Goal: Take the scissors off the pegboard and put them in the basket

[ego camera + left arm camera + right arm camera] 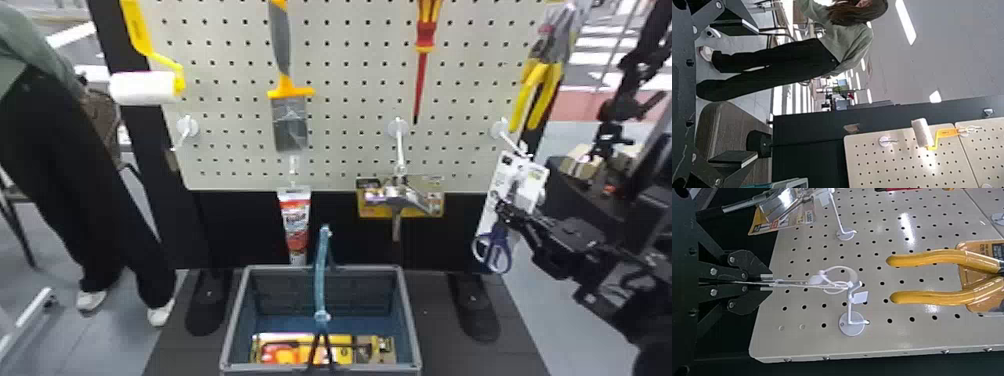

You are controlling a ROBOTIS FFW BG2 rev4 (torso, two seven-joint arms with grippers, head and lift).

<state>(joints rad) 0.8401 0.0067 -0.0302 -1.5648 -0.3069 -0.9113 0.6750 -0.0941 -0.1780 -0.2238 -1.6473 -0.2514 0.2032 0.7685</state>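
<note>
Right gripper (767, 282) pinched shut on packaging of scissors (495, 241), which hang at hook (850, 329), pegboard's (345, 112) lower right. Grip apparently secured; unhooking, transfer to basket (410, 320) outstanding. Left gripper (757, 93) wide open, empty.

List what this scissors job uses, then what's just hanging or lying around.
In the job:
scissors
right gripper
pegboard
basket

Just around:
paint roller
scraper
red screwdriver
yellow-handled pliers
red-and-white tube
yellow package inside the basket
</note>
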